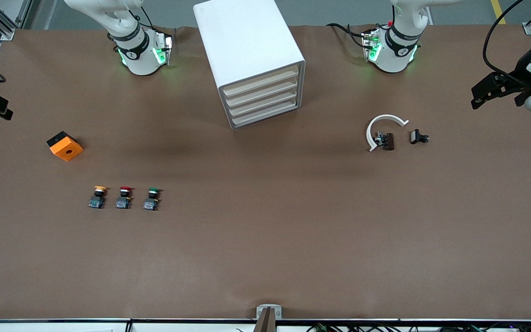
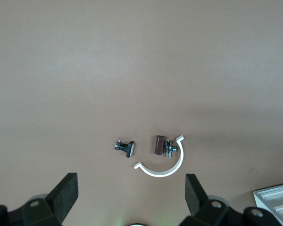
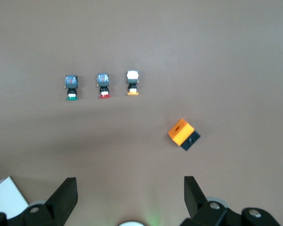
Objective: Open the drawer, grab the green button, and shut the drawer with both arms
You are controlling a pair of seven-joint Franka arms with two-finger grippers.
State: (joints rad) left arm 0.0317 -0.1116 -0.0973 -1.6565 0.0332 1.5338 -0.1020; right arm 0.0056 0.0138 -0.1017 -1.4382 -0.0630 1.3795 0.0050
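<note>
1. Lower left of the front view, nearest the camera, three push buttons stand in a row on the table (image 1: 265, 258): yellow-capped (image 1: 97, 197), red-capped (image 1: 124, 197) and the green button (image 1: 151, 198), the last at the cabinet end of the row.
2. Farther up, at middle left, lies an orange block (image 1: 65, 146); at middle right a white curved clip (image 1: 382, 130) with a dark fitting against it, and a small black part (image 1: 418, 137) just beside.
3. Top centre stands the cabinet (image 1: 251, 60), its four cream drawers (image 1: 263, 99) all shut, so what they hold cannot be seen.
4. Left gripper (image 2: 131, 197) hangs over the clip, jaws spread wide and holding nothing; a corner of the cabinet shows at the lower right of its view.
5. Right gripper (image 3: 130, 197) hangs over bare table between the orange block and the cabinet, jaws likewise wide and empty.
6. No step looks begun: I judge that opening a drawer comes first. That calls for one arm to reach a drawer front and pull, while the other goes for the green button.
</note>
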